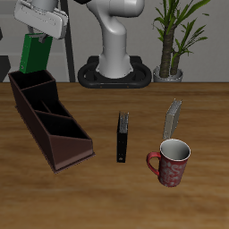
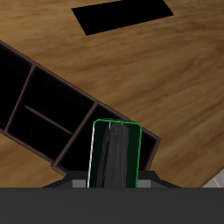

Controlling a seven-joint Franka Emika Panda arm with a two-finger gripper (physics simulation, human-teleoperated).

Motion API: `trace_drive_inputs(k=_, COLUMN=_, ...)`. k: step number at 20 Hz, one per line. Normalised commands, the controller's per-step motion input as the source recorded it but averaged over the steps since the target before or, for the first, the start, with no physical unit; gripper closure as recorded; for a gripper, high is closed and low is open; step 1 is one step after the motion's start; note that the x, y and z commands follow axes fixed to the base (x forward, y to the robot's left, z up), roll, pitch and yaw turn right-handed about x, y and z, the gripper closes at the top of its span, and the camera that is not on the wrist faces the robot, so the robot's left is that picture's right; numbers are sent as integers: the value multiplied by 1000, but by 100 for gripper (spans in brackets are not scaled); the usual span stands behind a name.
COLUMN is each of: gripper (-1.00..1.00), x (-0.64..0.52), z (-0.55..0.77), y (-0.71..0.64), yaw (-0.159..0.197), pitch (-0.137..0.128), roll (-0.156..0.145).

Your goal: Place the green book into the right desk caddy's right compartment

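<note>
My gripper (image 1: 42,29) is shut on the green book (image 1: 34,55) and holds it upright in the air, above the back end of the right desk caddy (image 1: 59,134). The caddy is long and maroon-brown, with its low end towards the table's front edge. The book's lower edge hangs just above the tall-walled right compartment (image 1: 25,88) and does not reach into it. In the wrist view the book (image 2: 116,156) shows edge-on between my fingers, over the end section (image 2: 118,112) of the caddy (image 2: 52,153).
A black upright book (image 1: 122,136) stands mid-table. A grey book (image 1: 173,118) stands farther back beside a red mug (image 1: 172,161). A potted plant (image 1: 174,40) and the robot base (image 1: 112,67) are at the back. A flat black patch (image 2: 122,17) shows in the wrist view.
</note>
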Motion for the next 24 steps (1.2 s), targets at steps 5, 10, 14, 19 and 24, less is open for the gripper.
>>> trace_drive_inputs(k=5, gripper=100, x=89, z=-137, y=26, yaw=5, pitch=18, roll=15)
trace_drive_inputs(k=10, gripper=100, x=89, z=-98, y=5, yaw=12, pitch=11, roll=9)
trace_drive_inputs(k=14, gripper=100, x=119, z=-125, y=-34, yaw=10, pitch=16, roll=-2)
trace_drive_inputs(k=19, gripper=100, x=81, z=-153, y=-117, yaw=-13, pitch=21, roll=-20)
trace_drive_inputs(k=24, gripper=100, x=-6, z=-194, y=-72, yaw=-7, pitch=26, roll=5)
